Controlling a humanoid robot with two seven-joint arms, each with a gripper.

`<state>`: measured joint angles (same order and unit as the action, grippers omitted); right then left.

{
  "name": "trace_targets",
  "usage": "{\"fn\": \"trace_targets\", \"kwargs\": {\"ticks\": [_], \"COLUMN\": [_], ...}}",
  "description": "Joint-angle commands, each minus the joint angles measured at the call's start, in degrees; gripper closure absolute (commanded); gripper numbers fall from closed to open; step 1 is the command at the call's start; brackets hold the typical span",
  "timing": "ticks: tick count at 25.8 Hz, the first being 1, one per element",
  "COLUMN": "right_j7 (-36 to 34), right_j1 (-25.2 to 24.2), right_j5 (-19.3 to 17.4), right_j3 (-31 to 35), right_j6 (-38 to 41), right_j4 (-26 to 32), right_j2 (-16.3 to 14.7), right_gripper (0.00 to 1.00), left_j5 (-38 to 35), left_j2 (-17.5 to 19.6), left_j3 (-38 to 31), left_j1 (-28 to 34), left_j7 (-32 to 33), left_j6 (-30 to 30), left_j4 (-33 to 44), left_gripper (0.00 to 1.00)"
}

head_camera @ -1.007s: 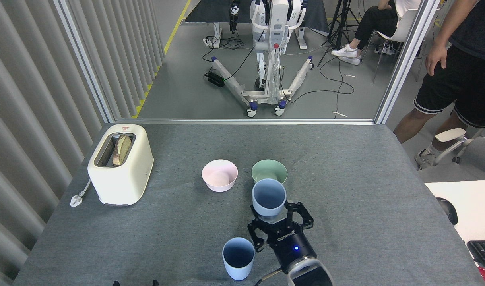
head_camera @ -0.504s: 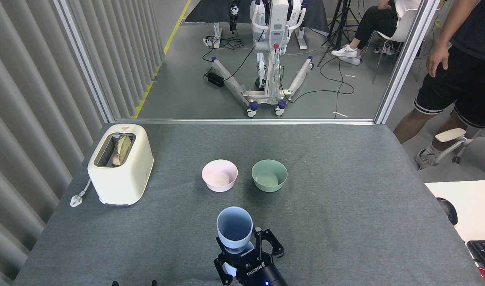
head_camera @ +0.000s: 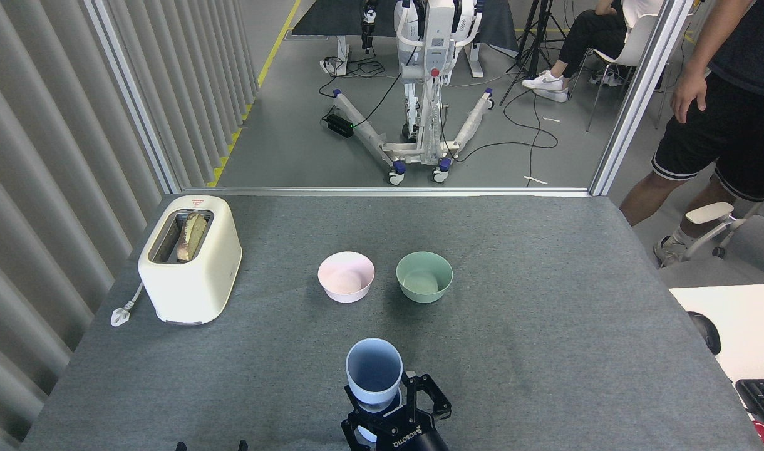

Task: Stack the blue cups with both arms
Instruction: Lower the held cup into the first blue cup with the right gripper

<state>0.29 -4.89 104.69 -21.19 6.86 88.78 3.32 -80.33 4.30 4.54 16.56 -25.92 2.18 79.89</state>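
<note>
A cream toaster (head_camera: 191, 260) with bread in its slot sits by the desk's (head_camera: 545, 326) left edge. Mid-desk stand a pink bowl (head_camera: 346, 276) and, just right of it, a mint green bowl (head_camera: 424, 276). At the near edge the right hand (head_camera: 394, 416) pinches a pale blue cup (head_camera: 374, 373) upright; a sliver of the second blue cup (head_camera: 367, 434) shows directly beneath it. The left hand's fingertips just show at the bottom edge.

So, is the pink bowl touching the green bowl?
Apart. The head view shows a plain strip of grey table cover between the pink bowl and the green bowl.
</note>
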Motion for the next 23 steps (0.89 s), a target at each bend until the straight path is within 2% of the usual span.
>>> {"fn": "trace_targets", "kwargs": {"ticks": [1,8,9,11,13,23], "right_j7": [-0.46,-0.55,-0.55,-0.46,-0.46,-1.34], "right_j1": [-0.29,-0.82,-0.82,-0.82,-0.82,-0.82], "right_j5": [-0.01,-0.10,-0.10,-0.10,-0.19,-0.54], "right_j3": [0.10,0.28,0.28,0.28,0.28,-0.43], "right_j6": [0.00,-0.26,-0.62,-1.76,-2.55,-2.02], "right_j4": [-0.10,-1.42,-1.51,-1.68,-1.86,-0.36], "right_j2": [-0.07,-0.07,-0.07,-0.07,-0.07,0.28], "right_gripper": [0.50,0.45,0.41,0.17,0.02,0.00], "left_j5": [0.00,0.09,0.09,0.09,0.44,0.44], "left_j2": [0.00,0.00,0.09,0.09,0.09,0.18], "left_j3": [0.03,-0.76,-1.11,-1.28,-1.28,-1.28], "left_j1": [0.06,-0.21,-0.12,-0.12,-0.12,-0.21], "left_j7": [-0.01,-0.01,-0.01,-0.01,-0.01,-0.01], "left_j6": [0.01,-0.16,-0.16,-0.25,-0.25,-0.25], "left_j4": [0.00,-0.09,-0.09,-0.09,-0.09,-0.09], "left_gripper": [0.00,0.00,0.00,0.00,0.00,0.00]}}
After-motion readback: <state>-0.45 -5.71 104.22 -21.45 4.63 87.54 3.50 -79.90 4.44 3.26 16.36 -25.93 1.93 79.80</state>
